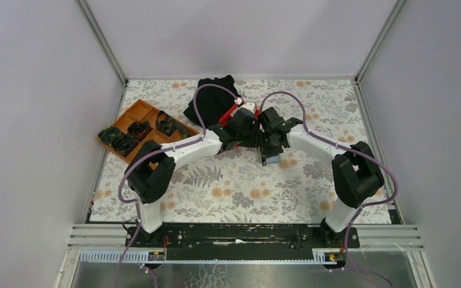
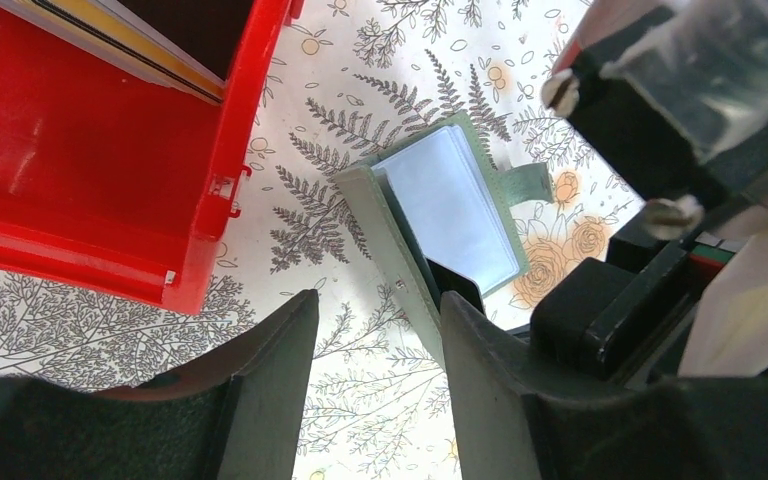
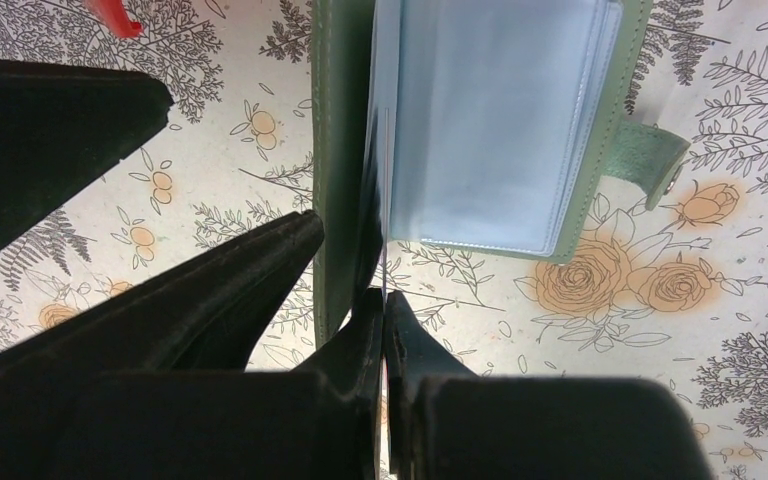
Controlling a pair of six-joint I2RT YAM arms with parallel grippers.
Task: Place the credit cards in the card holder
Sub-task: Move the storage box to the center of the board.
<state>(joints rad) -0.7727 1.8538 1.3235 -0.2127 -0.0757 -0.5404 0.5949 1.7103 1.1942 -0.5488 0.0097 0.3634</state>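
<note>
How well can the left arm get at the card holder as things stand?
Probably yes: the left tool stands open with the card holder's green cover right beside one finger, nothing between them. The right tool, shut on the card holder itself, works from the opposite side.

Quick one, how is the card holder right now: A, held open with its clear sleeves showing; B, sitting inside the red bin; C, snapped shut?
A: the card holder is held open above the floral tablecloth, clear sleeves showing, outside the red bin.
</note>
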